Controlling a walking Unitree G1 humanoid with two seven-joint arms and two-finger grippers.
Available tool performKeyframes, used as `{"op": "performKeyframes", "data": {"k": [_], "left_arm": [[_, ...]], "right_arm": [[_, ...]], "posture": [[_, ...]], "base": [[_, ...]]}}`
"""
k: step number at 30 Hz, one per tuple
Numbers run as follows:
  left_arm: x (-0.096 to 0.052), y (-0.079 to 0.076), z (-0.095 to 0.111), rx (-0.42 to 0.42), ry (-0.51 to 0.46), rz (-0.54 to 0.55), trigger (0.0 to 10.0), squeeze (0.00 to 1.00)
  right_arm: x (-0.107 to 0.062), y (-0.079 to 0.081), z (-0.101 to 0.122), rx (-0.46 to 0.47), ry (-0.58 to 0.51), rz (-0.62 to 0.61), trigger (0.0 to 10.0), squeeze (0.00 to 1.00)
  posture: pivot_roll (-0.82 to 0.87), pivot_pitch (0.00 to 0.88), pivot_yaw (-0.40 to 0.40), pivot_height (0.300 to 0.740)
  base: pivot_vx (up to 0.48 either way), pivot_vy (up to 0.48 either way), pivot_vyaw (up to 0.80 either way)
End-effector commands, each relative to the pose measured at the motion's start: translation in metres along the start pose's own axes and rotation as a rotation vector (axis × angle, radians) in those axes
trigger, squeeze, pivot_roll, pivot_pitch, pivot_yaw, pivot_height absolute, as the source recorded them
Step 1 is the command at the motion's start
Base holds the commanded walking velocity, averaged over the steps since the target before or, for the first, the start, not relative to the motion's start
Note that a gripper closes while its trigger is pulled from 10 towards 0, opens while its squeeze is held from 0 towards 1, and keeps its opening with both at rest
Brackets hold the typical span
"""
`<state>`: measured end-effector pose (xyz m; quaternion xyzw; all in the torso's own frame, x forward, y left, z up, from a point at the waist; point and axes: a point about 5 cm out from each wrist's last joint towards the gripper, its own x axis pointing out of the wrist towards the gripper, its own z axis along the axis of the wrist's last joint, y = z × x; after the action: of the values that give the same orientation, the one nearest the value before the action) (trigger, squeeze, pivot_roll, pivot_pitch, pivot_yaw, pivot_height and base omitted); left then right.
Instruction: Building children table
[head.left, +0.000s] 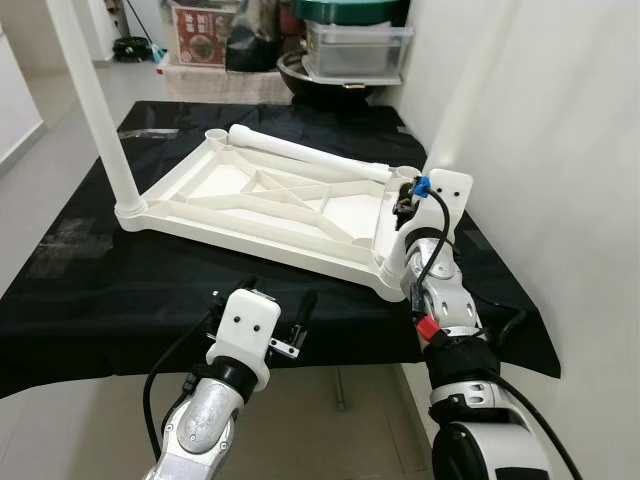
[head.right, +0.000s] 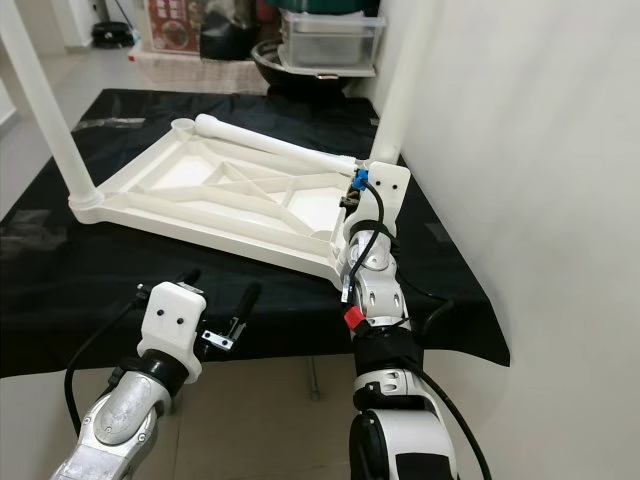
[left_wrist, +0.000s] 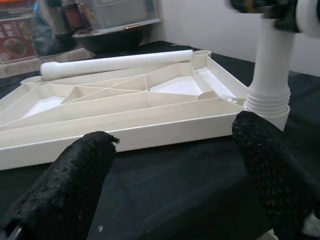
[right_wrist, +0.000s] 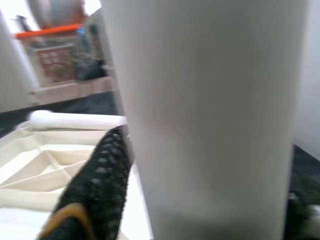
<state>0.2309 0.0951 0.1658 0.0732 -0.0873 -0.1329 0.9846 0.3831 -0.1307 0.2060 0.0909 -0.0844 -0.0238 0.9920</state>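
**Right gripper clasps an upright table leg at the near right corner of the upturned tabletop**

A white plastic tabletop (head.left: 270, 205) lies upside down on a black cloth (head.left: 120, 280) spread over a table, its ribbed underside facing up. At its left corner a white tubular leg (head.left: 100, 110) stands upright in its socket and rises out of the top of the head views. Near the front edge of the cloth, left of centre, the left gripper (head.left: 262, 300) hovers well above the fabric with its two black fingers (left_wrist: 75, 185) spread wide and nothing between them; it points toward the near long rim of the tabletop and stands apart from it. Along the far rim of the tabletop a loose white leg (head.left: 310, 155) lies on its side, one end beside the empty far corner socket (head.left: 217, 134). At the near right corner a second upright white leg (head.right: 405, 70) sits in its threaded socket (left_wrist: 267, 102), close to the pale wall on the right. The right gripper (head.right: 352, 200) is raised against the lower part of this leg, and the wrist view shows one black finger (right_wrist: 97, 185) pressed along the side of the tube, so the fingers are closed around it. Beyond the cloth, at the far end of the room, stand a clear storage box (head.left: 355, 45) over a dark bowl (head.left: 330, 80), and a red printed carton (head.left: 200, 35) to their left
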Motion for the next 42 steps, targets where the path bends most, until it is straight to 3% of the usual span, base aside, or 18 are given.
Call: {"op": "performKeyframes", "data": {"k": [1, 2, 5, 6, 9, 14, 15, 16, 21, 22, 25, 31, 36, 37, 38, 39, 40, 42], "left_arm": [[-0.001, -0.002, -0.002, 0.003, 0.007, -0.007, 10.0, 0.0], [-0.001, -0.001, -0.002, 0.003, 0.007, -0.003, 10.0, 0.0], [-0.001, -0.001, -0.002, 0.003, 0.006, -0.001, 10.0, 0.0], [-0.001, -0.001, -0.002, 0.003, 0.006, -0.001, 10.0, 0.0], [0.0, -0.001, -0.001, 0.002, 0.004, 0.001, 10.0, 0.0], [0.0, -0.002, -0.001, 0.0, 0.004, 0.003, 10.0, 0.0], [0.0, -0.002, -0.001, 0.0, 0.004, 0.003, 10.0, 0.0], [0.0, -0.003, -0.001, 0.001, 0.003, 0.002, 10.0, 0.0], [0.0, -0.002, 0.0, 0.001, 0.001, 0.004, 10.0, 0.0], [0.0, -0.001, 0.001, 0.003, 0.001, 0.008, 10.0, 0.0], [0.0, -0.001, 0.001, 0.005, 0.0, 0.009, 10.0, 0.0], [0.0, 0.0, 0.0, 0.005, 0.001, 0.01, 10.0, 0.0], [0.002, -0.003, 0.0, 0.001, -0.003, 0.0, 10.0, 0.0], [0.002, -0.003, 0.0, 0.0, -0.003, -0.002, 10.0, 0.0], [0.002, -0.003, 0.0, 0.0, -0.003, -0.002, 10.0, 0.0], [0.002, -0.003, 0.0, -0.002, -0.004, -0.004, 10.0, 0.0], [0.002, -0.003, 0.0, -0.002, -0.004, -0.004, 10.0, 0.0], [0.002, -0.003, 0.0, -0.002, -0.004, -0.005, 10.0, 0.0]], "right_arm": [[0.003, 0.016, 0.008, 0.029, -0.067, 0.182, 10.0, 1.0], [0.006, 0.016, 0.014, 0.063, -0.095, 0.31, 10.0, 0.0], [0.008, 0.013, 0.023, 0.107, -0.07, 0.543, 10.0, 0.0], [0.008, 0.013, 0.023, 0.107, -0.07, 0.543, 10.0, 0.0], [0.007, -0.002, 0.028, 0.183, 0.071, 0.84, 10.0, 0.0], [-0.01, 0.003, 0.022, 0.122, 0.223, 1.231, 10.0, 0.0], [-0.01, 0.003, 0.022, 0.122, 0.223, 1.231, 10.0, 0.0], [-0.014, 0.009, 0.015, 0.066, 0.258, 1.32, 10.0, 0.0], [-0.013, 0.02, 0.011, 0.041, 0.262, 1.333, 10.0, 0.0], [-0.004, 0.032, 0.009, 0.039, 0.225, 1.253, 0.0, 0.0], [0.009, 0.038, 0.012, 0.031, 0.167, 1.037, 0.0, 0.0], [0.019, 0.028, 0.017, 0.012, 0.122, 0.843, 0.0, 0.0], [0.025, 0.0, 0.005, -0.085, 0.154, 0.334, 0.0, 0.0], [0.022, -0.01, 0.001, -0.124, 0.159, 0.175, 0.0, 0.0], [0.022, -0.01, 0.001, -0.124, 0.159, 0.175, 0.0, 0.0], [0.015, -0.024, -0.004, -0.155, 0.157, -0.065, 0.0, 0.0], [0.015, -0.024, -0.004, -0.155, 0.157, -0.065, 0.0, 0.0], [0.007, -0.029, -0.007, -0.135, 0.157, -0.201, 0.0, 0.0]], "posture": [[0.11, 0.05, -0.074, 0.74], [0.11, 0.05, -0.077, 0.74], [0.11, 0.052, -0.08, 0.74], [0.11, 0.052, -0.08, 0.74], [0.11, 0.053, -0.083, 0.74], [0.12, 0.059, -0.089, 0.74], [0.12, 0.059, -0.089, 0.74], [0.12, 0.059, -0.09, 0.74], [0.12, 0.059, -0.089, 0.74], [0.12, 0.059, -0.09, 0.74], [0.12, 0.061, -0.092, 0.74], [0.11, 0.064, -0.09, 0.74], [0.1, 0.067, -0.08, 0.74], [0.1, 0.068, -0.08, 0.74], [0.1, 0.068, -0.08, 0.74], [0.1, 0.068, -0.08, 0.74], [0.1, 0.068, -0.08, 0.74], [0.1, 0.069, -0.082, 0.74]], "base": [[0.0, 0.0, 0.0], [0.0, 0.0, 0.0], [0.0, 0.0, 0.0], [0.0, 0.0, 0.0], [0.0, 0.0, 0.0], [0.0, 0.0, 0.0], [0.0, 0.0, 0.0], [0.0, 0.0, 0.0], [0.0, 0.0, 0.0], [0.0, 0.0, 0.0], [0.0, 0.0, 0.0], [0.0, 0.0, 0.0], [0.0, 0.0, 0.0], [0.0, 0.0, 0.0], [0.0, 0.0, 0.0], [0.0, 0.0, 0.0], [0.0, 0.0, 0.0], [0.0, 0.0, 0.0]]}}
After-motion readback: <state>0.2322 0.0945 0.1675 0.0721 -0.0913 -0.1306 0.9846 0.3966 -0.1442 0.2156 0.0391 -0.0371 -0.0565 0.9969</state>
